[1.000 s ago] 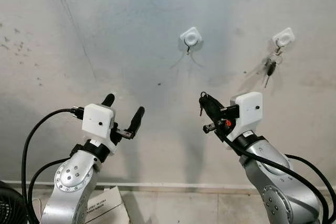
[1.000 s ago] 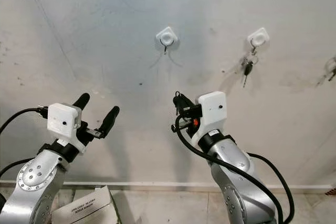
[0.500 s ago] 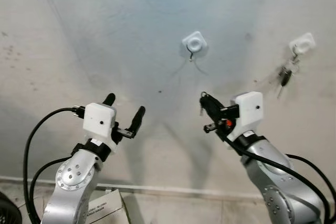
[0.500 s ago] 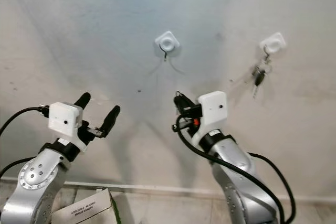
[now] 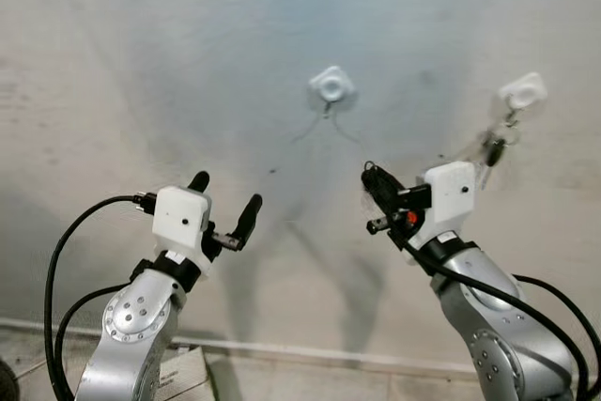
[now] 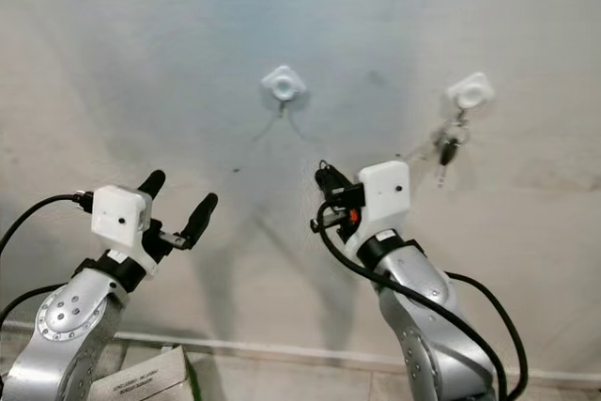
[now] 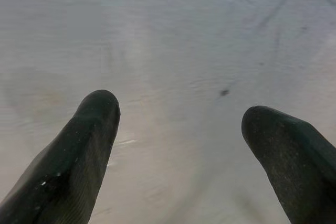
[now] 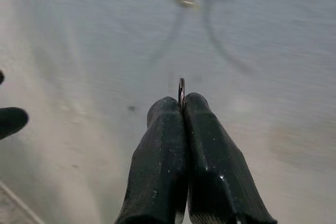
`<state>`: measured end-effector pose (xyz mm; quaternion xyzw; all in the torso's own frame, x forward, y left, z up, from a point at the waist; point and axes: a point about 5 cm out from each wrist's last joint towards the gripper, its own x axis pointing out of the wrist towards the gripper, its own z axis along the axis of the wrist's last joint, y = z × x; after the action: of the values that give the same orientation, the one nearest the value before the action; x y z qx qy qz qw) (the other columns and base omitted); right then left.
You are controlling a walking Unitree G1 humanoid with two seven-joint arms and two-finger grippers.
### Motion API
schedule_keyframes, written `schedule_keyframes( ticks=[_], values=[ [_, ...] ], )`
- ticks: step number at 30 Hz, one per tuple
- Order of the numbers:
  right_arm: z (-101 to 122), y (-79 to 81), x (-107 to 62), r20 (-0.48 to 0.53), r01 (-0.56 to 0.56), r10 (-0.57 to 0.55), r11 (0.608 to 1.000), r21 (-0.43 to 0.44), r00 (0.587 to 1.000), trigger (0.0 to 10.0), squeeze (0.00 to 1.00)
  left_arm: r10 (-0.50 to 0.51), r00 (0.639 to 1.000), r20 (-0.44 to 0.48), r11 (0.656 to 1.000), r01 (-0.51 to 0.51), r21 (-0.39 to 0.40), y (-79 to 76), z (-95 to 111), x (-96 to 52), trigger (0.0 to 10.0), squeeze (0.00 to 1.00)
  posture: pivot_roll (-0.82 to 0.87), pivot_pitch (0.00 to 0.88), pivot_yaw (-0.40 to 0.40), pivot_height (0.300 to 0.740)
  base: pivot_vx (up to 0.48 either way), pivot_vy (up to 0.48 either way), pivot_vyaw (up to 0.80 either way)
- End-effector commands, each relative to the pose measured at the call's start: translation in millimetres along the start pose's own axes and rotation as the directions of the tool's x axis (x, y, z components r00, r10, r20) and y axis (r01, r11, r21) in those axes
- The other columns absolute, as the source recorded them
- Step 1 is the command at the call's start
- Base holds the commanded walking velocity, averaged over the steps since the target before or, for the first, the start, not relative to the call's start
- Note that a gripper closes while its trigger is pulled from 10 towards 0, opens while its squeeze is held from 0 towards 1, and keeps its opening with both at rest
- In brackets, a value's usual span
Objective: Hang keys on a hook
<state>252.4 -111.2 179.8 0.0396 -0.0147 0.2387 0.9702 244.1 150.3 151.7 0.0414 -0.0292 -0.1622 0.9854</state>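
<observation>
key ring held below the free hook

left eye view: the right gripper [image 5: 373, 179] is raised before the wall [image 5: 141, 63], fingers pressed together on the key ring. the free hook [image 5: 331, 88] sits on the wall above and slightly to the robot's left of the fingertips, well apart. a second hook [image 5: 522, 92] further right already carries hanging keys [image 5: 492, 147]. the left gripper [image 5: 225, 198] is raised beside it, fingers spread wide, holding nothing.

right eye view: same layout. bare wall surrounds the free hook on all sides, so the approach from below looks unobstructed. a cardboard box [image 6: 141, 382] lies on the floor, well below the work zone.

left wrist view: two spread fingertips [image 7: 89, 129] against bare wall, nothing between them.

right wrist view: a thin metal key ring [image 8: 181, 91] stands edge-on out of the closed fingertips, with the blurred hook above it. judgement: the ring is light, stiff and smooth, so it may slip or twist in the pinch. hold it low on the loop, leaving the upper arc free to pass over the hook tip.
</observation>
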Motion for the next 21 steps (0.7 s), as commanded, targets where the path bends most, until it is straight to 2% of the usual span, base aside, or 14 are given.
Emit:
schedule_keyframes(
  ticks=[1,5,7,10,15,17,21],
  values=[
    [5,0.1,1.8,0.02,-0.006,0.006,1.0,-0.011,1.0,10.0,0.0,0.008,1.0,0.004,1.0,-0.008,0.012,1.5,3,-0.2,10.0,0.0,0.08,0.0,0.062,0.74,0.0,0.0,0.0],
    [6,1.1,3.2,0.021,-0.013,0.014,1.0,-0.011,1.0,10.0,0.0,0.034,0.999,0.011,0.999,-0.034,0.035,3.3,4,-0.8,10.0,0.0,0.09,0.0,0.061,0.74,0.0,0.0,0.0],
    [7,1.5,5.1,0.026,-0.021,0.021,1.0,-0.012,0.999,10.0,0.0,0.076,0.997,0.018,0.994,-0.077,0.075,7.4,4,-1.6,10.0,0.0,0.09,0.0,0.061,0.74,0.0,0.0,0.0],
    [9,2.3,7.6,0.032,-0.033,0.034,0.999,-0.011,0.999,10.0,0.0,0.098,0.995,0.016,0.992,-0.099,0.078,10.3,4,-3.0,10.0,0.0,0.09,0.0,0.061,0.74,0.0,0.0,0.0],
    [16,7.7,15.9,0.045,-0.112,0.112,0.994,-0.01,0.993,10.0,0.0,0.054,0.998,0.014,0.996,-0.055,0.067,6.9,4,-6.4,10.0,0.0,0.09,0.0,0.06,0.74,0.0,0.0,0.0],
    [20,10.3,20.9,0.058,-0.152,0.153,0.988,-0.009,0.987,10.0,0.0,-0.003,1.0,0.026,0.995,0.001,0.097,2.3,6,-4.4,10.0,0.0,0.1,0.0,0.058,0.74,0.0,0.0,0.0],
    [25,14.0,27.3,0.073,-0.201,0.2,0.98,0.006,0.977,10.0,0.0,-0.025,0.999,0.037,0.995,0.021,0.098,-0.6,8,0.4,10.0,0.0,0.1,0.0,0.059,0.74,0.0,0.0,0.0]
  ],
)
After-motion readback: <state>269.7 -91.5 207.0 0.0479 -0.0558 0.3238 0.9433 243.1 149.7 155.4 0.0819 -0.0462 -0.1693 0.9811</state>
